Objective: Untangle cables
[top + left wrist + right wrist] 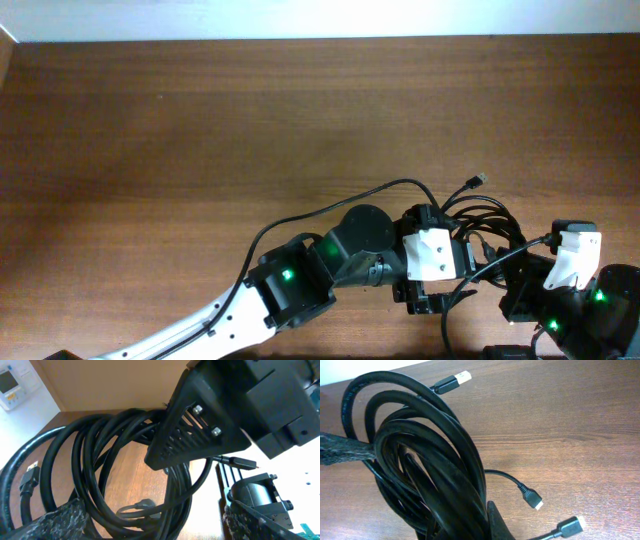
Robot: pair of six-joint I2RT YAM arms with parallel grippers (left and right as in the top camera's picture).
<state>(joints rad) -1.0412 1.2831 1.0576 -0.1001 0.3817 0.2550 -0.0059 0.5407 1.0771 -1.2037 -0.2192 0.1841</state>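
The cables are a tangled coil of thin black cords at the front right of the table, with one plug sticking out behind. My left gripper is open, and the coil runs between its wide-spread padded fingers. My right gripper holds the coil from the right. In the right wrist view the bundle fills its jaws; only one fingertip shows. Loose plugs hang above the wood.
The brown wooden table stretches left and back to a white wall. The left arm lies across the front middle. The right arm's wrist is at the front right corner.
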